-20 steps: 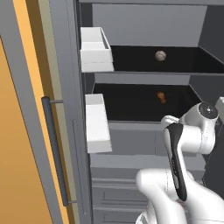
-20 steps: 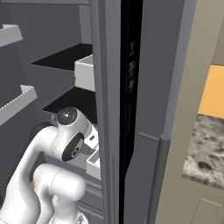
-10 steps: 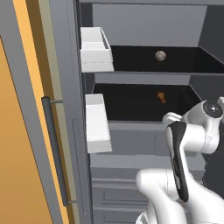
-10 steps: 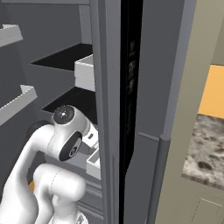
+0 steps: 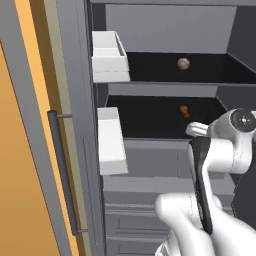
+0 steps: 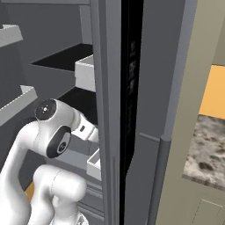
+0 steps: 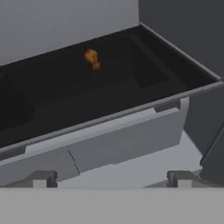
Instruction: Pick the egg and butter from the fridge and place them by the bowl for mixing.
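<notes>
The fridge (image 5: 165, 30) stands open in front of me. The egg (image 5: 183, 63), a small pale ball, rests on the upper black shelf towards the back. My gripper (image 7: 111, 178) is open and holds nothing; its fingertips (image 7: 43, 178) face the lower black shelf (image 7: 109, 100) from just outside its front edge, above a grey drawer front (image 7: 127, 135). The egg sits one shelf above where the hand points. The butter and the bowl are out of view.
A small orange lumpy item (image 5: 184, 110) (image 7: 92, 58) lies at the back of the lower shelf. Two white door bins (image 5: 108, 58) (image 5: 111, 141) hang on the left. The door's edge (image 6: 110, 110) stands close on the arm's right, with a speckled counter (image 6: 206, 154) beyond.
The arm's wrist has shifted slightly away from the fridge. The gripper stays open, and the egg and orange item have not moved.
</notes>
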